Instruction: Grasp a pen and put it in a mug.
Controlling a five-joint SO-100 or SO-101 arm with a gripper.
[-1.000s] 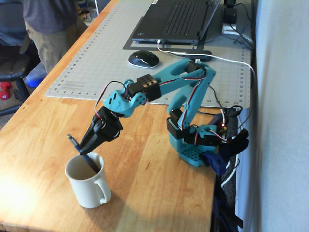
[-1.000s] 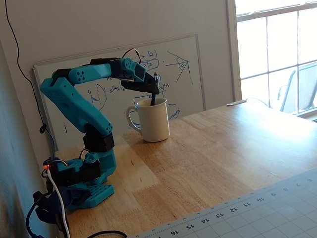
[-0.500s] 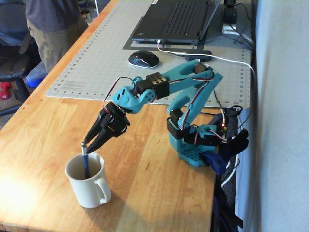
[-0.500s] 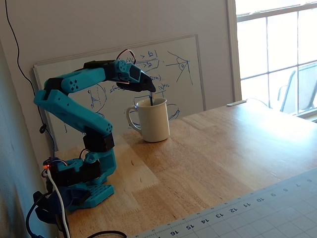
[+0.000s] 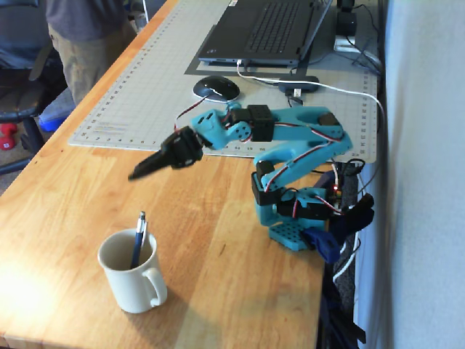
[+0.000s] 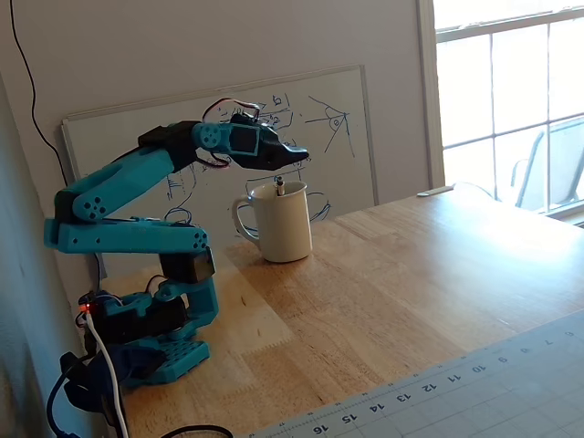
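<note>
While your tool [image 5: 136,175] hangs in the air above the bench [image 5: 218,240], it carries nothing and its fingers look pressed together into one dark point in both fixed views; no gap shows between them. The pen [image 5: 137,238] stands inside the mug [image 5: 131,273], leaning against the rim, silver end sticking up past the lip; in a fixed view only that short top end [image 6: 278,185] shows above the mug [image 6: 283,224]. The mug sits upright on the wood, handle toward the lower right in a fixed view, toward the arm's base on the left in a fixed view. Tool and mug are well apart, with the tool up and to the right of the mug in a fixed view [image 5: 136,175]; in a fixed view the tip [image 6: 301,156] sits just above the rim line. Behind the arm you have a cutting mat [image 5: 145,87], a mouse [image 5: 216,89] and a laptop [image 5: 269,29]; a whiteboard [image 6: 347,137] leans on the wall behind the mug.
</note>
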